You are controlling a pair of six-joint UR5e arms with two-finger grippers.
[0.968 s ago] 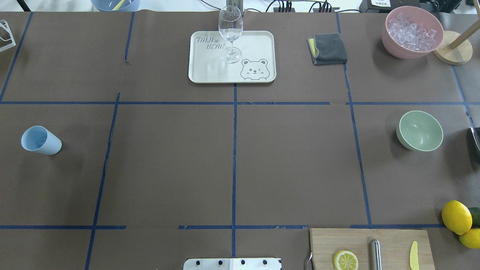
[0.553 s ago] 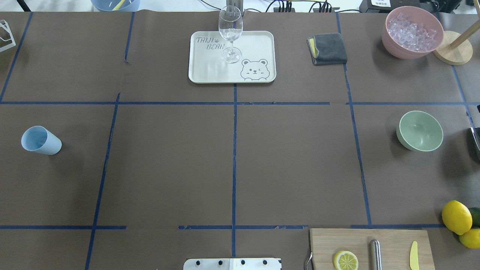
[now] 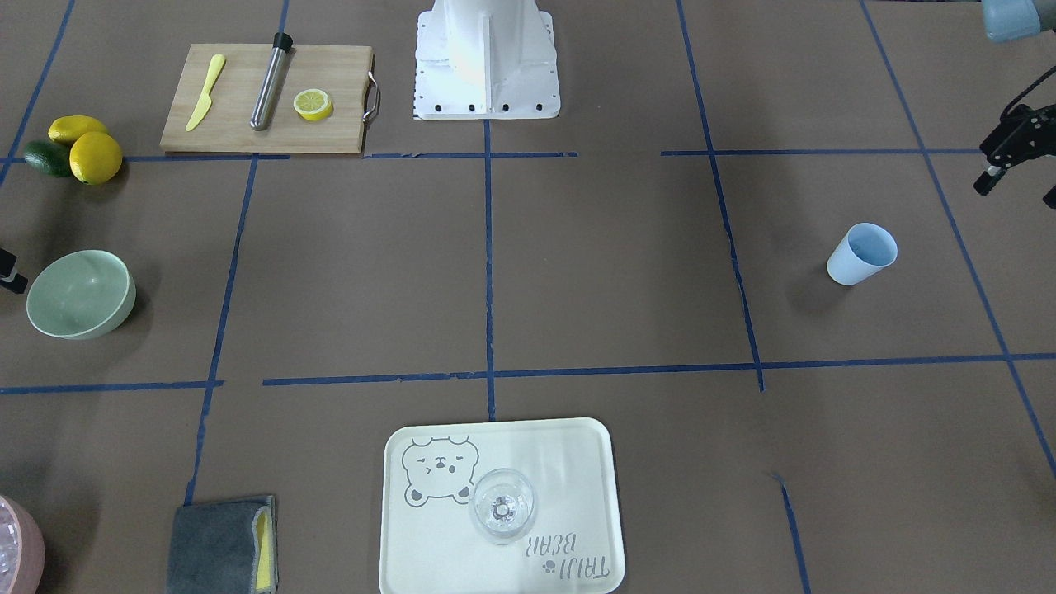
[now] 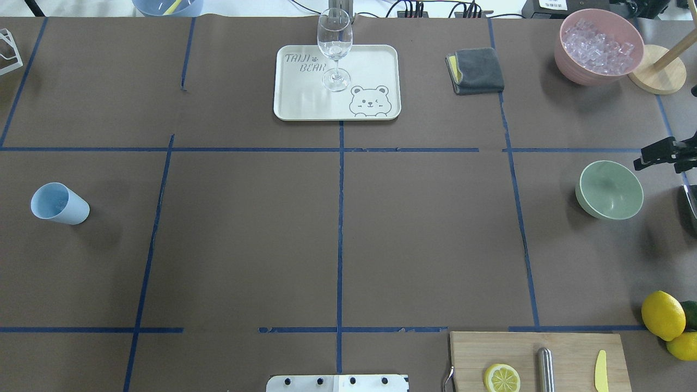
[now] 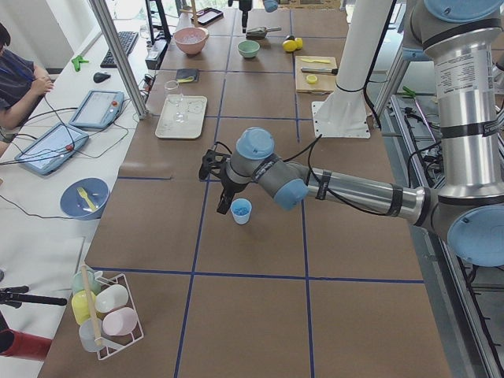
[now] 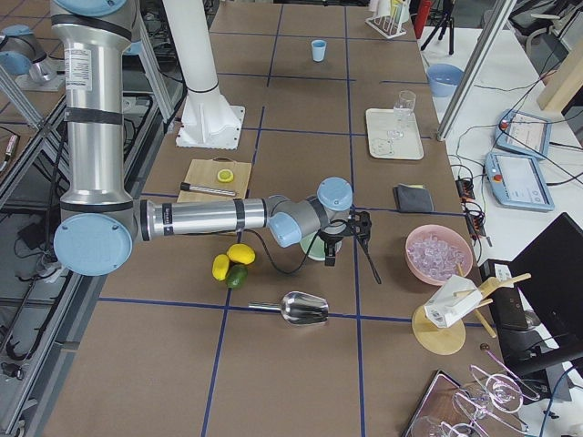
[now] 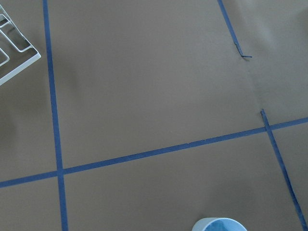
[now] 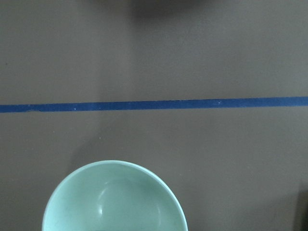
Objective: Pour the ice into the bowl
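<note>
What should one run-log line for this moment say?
stage: not poured; bowl: empty; ice: in pink container; right tool: near bowl; left tool: near blue cup

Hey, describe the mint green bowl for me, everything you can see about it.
The bowl is round and pale mint green, with smooth matte sides and a thin, even rim. The material looks like plastic, though that is hard to confirm. It stands upright with its mouth up, and its inside is empty and clean. It sits on the brown-covered table, far over on the robot's right side. Only the table touches it.
</note>
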